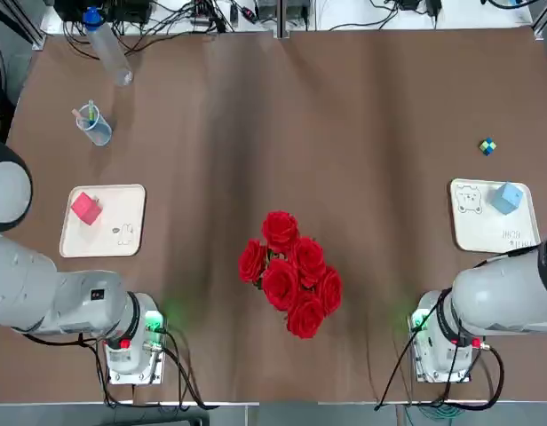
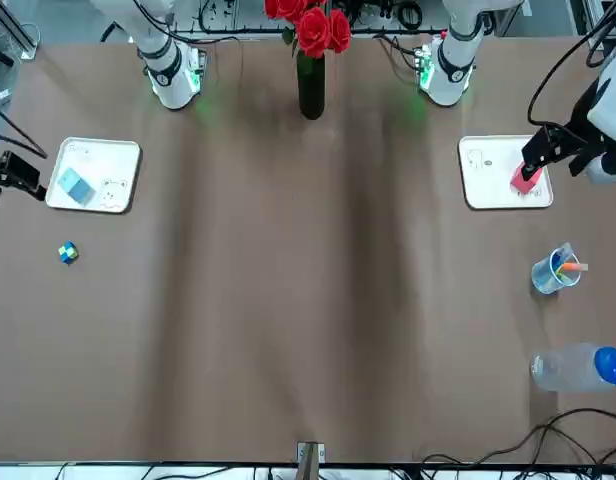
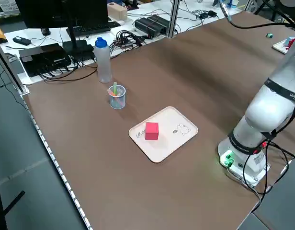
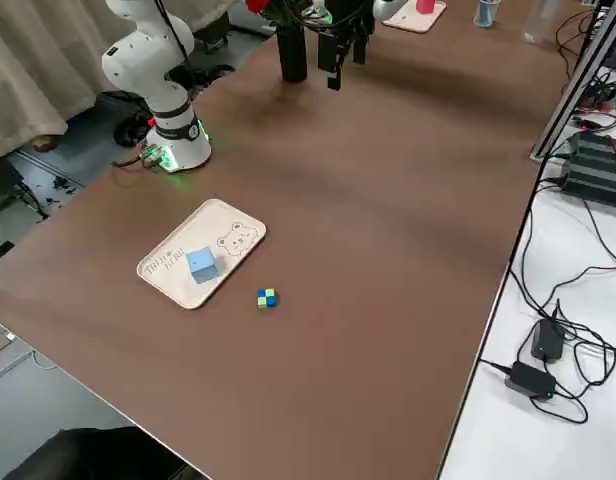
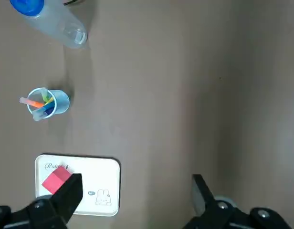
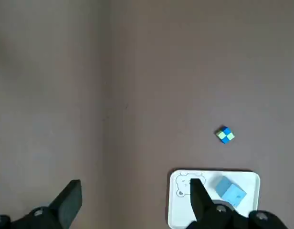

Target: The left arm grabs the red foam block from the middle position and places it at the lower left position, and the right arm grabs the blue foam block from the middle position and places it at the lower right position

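Both grippers, the left gripper (image 5: 132, 200) and the right gripper (image 6: 135, 202), are held wide and empty, raised over the brown table (image 1: 282, 133), with the red foam cube (image 1: 85, 208) on its cream tray (image 1: 122, 235) nearest the left and the blue foam cube (image 1: 508, 197) on a matching tray (image 1: 482, 232) nearest the right.

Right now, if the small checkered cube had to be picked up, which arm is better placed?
The right arm. The cube lies on its side, just beyond the blue block's tray; the right claw is open above there.
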Available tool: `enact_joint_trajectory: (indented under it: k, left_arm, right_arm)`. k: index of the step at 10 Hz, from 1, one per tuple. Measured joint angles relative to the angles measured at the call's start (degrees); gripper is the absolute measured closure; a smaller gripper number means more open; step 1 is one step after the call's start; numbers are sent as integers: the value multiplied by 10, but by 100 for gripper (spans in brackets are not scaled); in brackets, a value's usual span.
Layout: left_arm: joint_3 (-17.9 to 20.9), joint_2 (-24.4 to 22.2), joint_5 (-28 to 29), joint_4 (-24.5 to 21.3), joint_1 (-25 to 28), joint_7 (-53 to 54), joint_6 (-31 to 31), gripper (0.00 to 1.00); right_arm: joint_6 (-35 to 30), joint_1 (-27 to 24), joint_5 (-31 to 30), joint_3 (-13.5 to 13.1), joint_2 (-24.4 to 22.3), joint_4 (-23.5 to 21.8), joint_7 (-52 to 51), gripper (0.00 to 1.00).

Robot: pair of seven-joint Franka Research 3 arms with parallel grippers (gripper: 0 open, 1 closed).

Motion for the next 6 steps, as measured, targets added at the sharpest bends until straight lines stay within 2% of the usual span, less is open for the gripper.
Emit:
enact_joint_trajectory:
  k: [3, 6]
  left_arm:
    - [3, 0, 0, 0, 0, 0, -2, 0]
    - [6, 6, 0, -3, 3, 0, -24, 0]
  right_arm:
    - [31, 0, -3, 0, 2, -8, -2, 0]
    - [36, 0, -8, 4, 2, -18, -19, 0]
